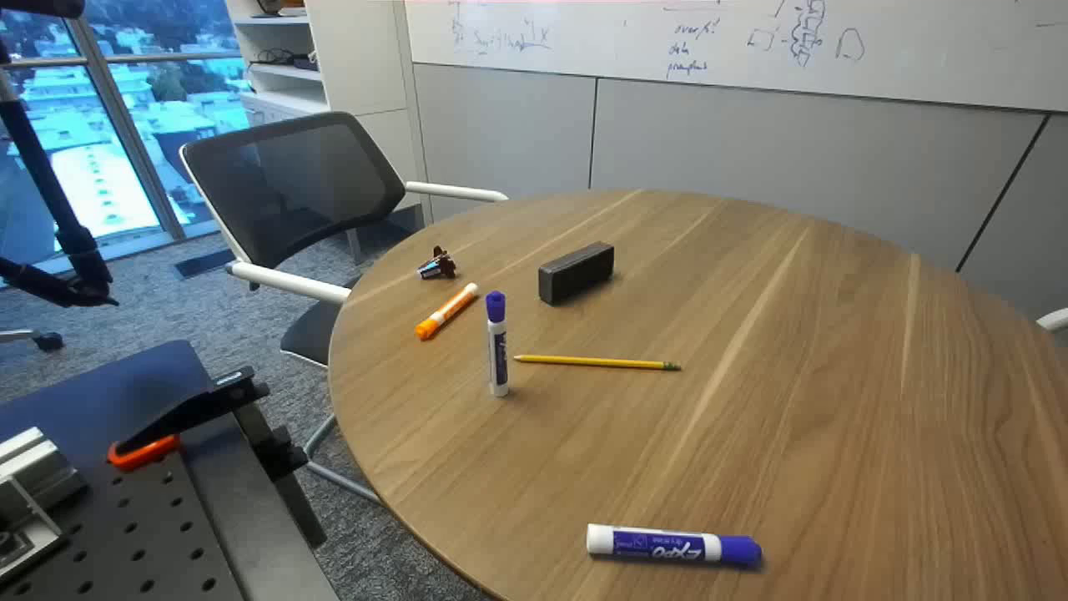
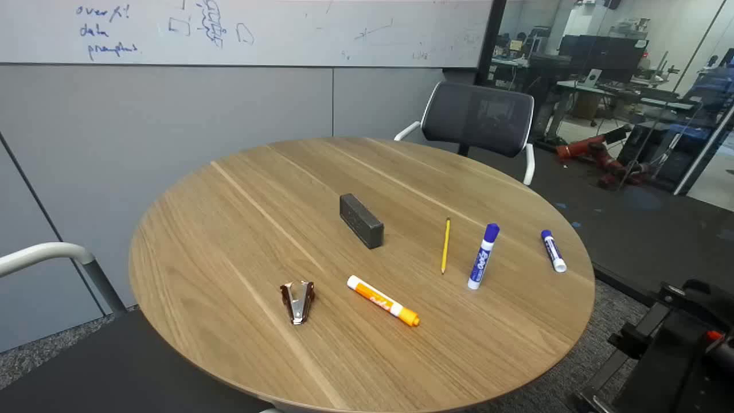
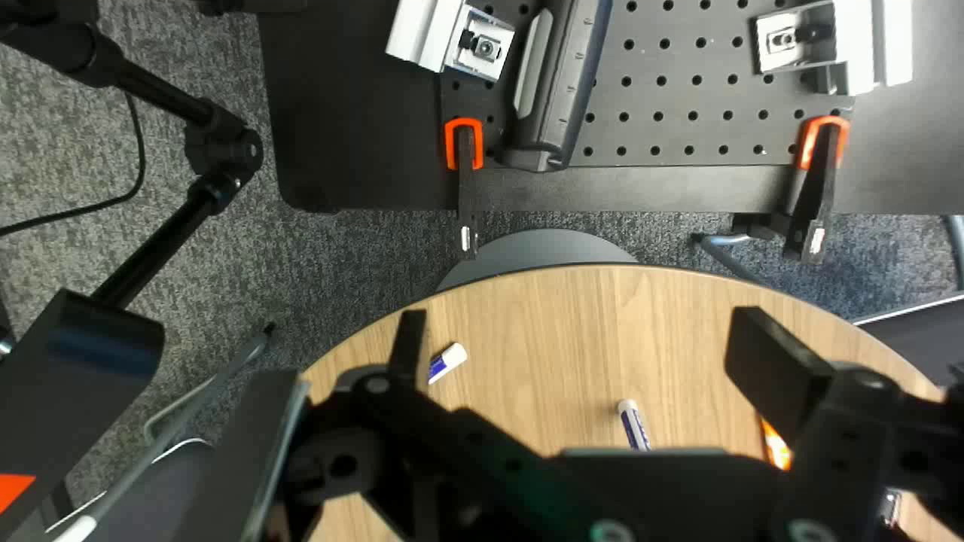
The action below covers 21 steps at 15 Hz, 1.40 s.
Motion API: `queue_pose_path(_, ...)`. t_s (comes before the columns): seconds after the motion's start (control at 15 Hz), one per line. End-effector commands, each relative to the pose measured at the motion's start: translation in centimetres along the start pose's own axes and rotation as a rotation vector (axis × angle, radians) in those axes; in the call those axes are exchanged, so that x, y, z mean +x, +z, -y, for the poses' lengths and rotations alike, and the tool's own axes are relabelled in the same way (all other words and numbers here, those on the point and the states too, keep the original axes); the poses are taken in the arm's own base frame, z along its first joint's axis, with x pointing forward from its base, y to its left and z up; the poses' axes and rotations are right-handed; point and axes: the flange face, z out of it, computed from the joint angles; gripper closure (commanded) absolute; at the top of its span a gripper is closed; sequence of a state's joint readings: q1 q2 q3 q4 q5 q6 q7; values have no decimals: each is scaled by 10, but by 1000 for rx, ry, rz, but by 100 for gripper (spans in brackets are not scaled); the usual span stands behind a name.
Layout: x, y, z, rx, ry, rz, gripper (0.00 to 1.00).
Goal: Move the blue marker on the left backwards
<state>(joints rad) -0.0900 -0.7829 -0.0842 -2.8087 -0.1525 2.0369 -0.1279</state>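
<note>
In the wrist view the gripper (image 3: 578,342) has its two black fingers (image 3: 768,361) spread wide, the wooden top of the round table (image 3: 542,316) showing through the gap. The blue marker (image 3: 634,424) appears between them there, apart from both and somewhat nearer the finger at the view's right; its white end and label show, while the gripper's body hides the cap. How far below the fingers it sits cannot be told. In both exterior views it stands upright, cap up. The yellow pencil (image 1: 596,362) lies near it; the orange marker (image 2: 383,301), black block (image 2: 361,221) and staple remover (image 2: 297,302) are farther off. A second blue-capped marker (image 1: 674,546) lies on its side near the table's edge.
</note>
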Motion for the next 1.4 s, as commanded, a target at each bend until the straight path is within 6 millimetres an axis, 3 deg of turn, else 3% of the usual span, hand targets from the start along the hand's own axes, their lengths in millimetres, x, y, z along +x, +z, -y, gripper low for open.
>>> queue_pose_path(0.0,-1,2,1,1,-1,7,0)
queue_pose_path(0.67,-1,6,1,3,-2,17,0)
queue_pose_path(1.07,47,10,27,11,51,27,0)
queue_pose_path(1.33,83,30,53,8,64,16,0)
